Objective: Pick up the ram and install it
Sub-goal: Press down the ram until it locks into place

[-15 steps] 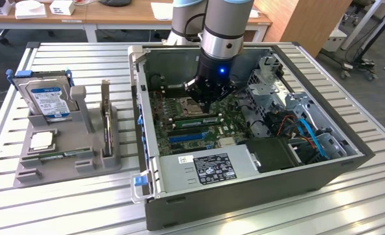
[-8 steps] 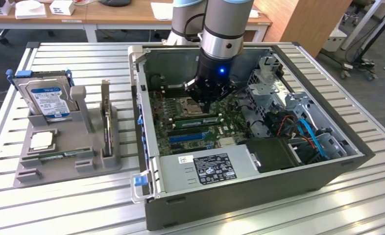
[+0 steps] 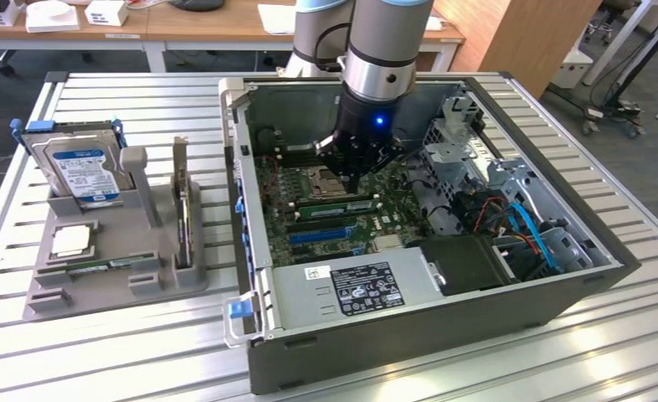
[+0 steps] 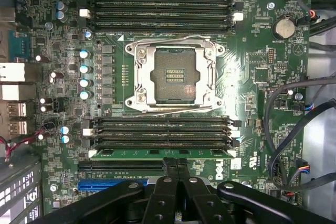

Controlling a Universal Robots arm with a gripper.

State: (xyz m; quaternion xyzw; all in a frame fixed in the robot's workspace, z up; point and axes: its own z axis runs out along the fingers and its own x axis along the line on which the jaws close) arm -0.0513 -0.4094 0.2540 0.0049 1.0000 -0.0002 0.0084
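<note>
The ram is a long green stick lying in the memory slot of the lower bank that is closest to my fingers, on the motherboard. White latches sit at both its ends. In the exterior view the ram lies inside the open computer case, just below the black gripper. My gripper is shut, its two fingers pressed together with nothing between them. The tips are right at the long edge of the ram, near its middle; I cannot tell whether they touch it.
The CPU socket stands empty between two banks of memory slots. A grey holder at the exterior view's left carries a hard drive, an upright expansion card and a chip. The power supply and cables crowd the case.
</note>
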